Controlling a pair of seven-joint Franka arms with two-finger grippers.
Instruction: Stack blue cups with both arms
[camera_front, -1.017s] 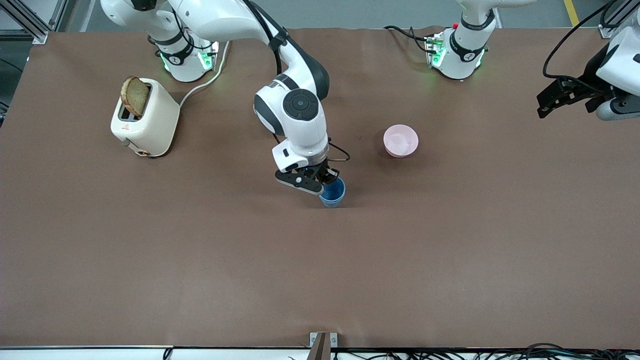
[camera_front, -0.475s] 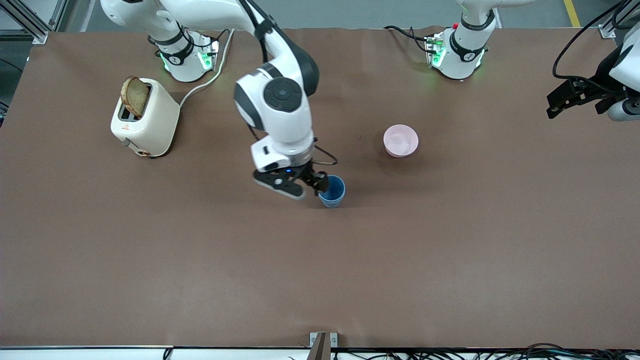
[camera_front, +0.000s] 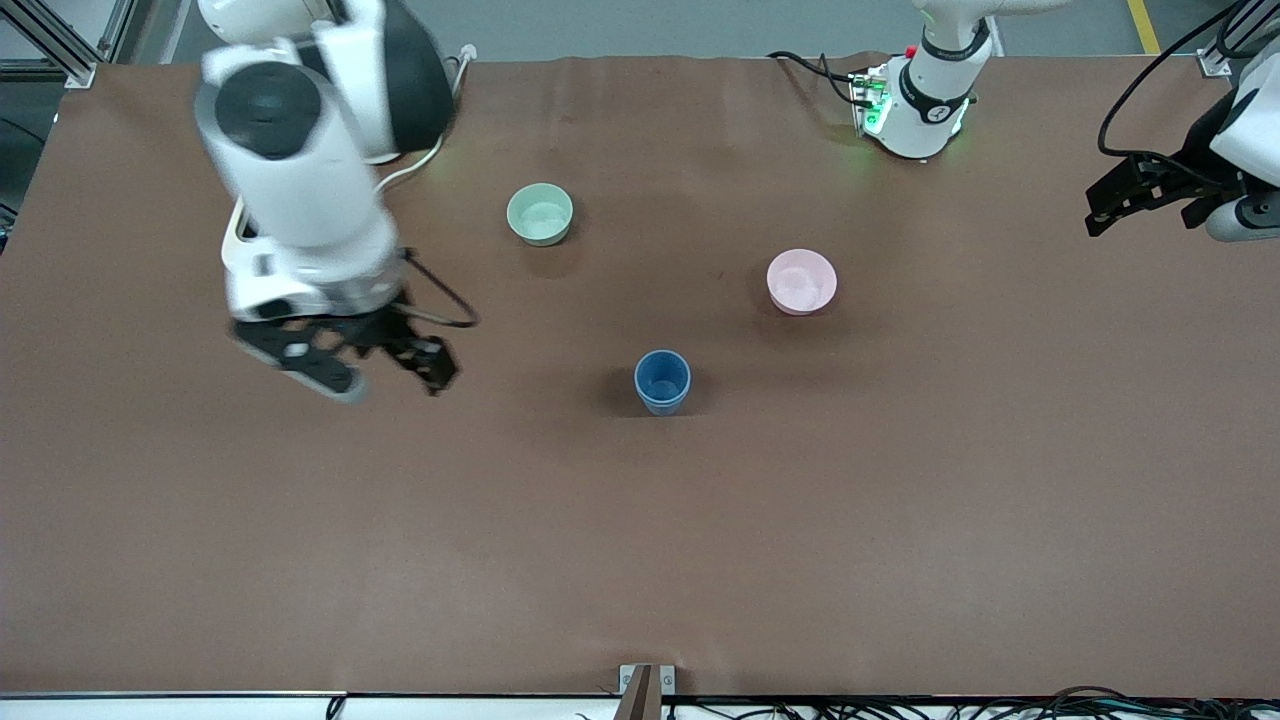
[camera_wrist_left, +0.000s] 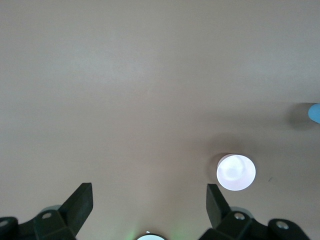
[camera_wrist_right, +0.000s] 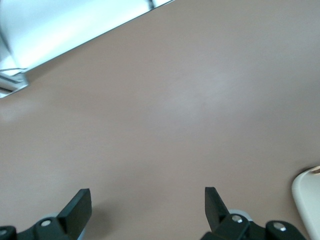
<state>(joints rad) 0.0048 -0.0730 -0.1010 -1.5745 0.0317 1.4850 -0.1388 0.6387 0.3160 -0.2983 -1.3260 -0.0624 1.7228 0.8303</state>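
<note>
One blue cup shape (camera_front: 662, 381) stands upright mid-table; I cannot tell whether a second blue cup is nested in it, and none shows elsewhere. It also shows at the edge of the left wrist view (camera_wrist_left: 314, 113). My right gripper (camera_front: 390, 377) is open and empty, up in the air over bare table toward the right arm's end, well apart from the cup. Its wrist view shows the open fingers (camera_wrist_right: 80, 207) over bare table. My left gripper (camera_front: 1140, 193) is open and empty, waiting raised at the left arm's end of the table; in the left wrist view (camera_wrist_left: 149, 200) it is open too.
A pale green bowl (camera_front: 540, 214) sits farther from the front camera than the cup. A pink bowl (camera_front: 801, 281) sits toward the left arm's end, also in the left wrist view (camera_wrist_left: 236, 172). The cream toaster (camera_wrist_right: 307, 200) is mostly hidden under the right arm.
My right gripper has let go of the blue cup, risen and swung toward the right arm's end, uncovering the green bowl. The cup stays put. The left gripper has barely moved.
</note>
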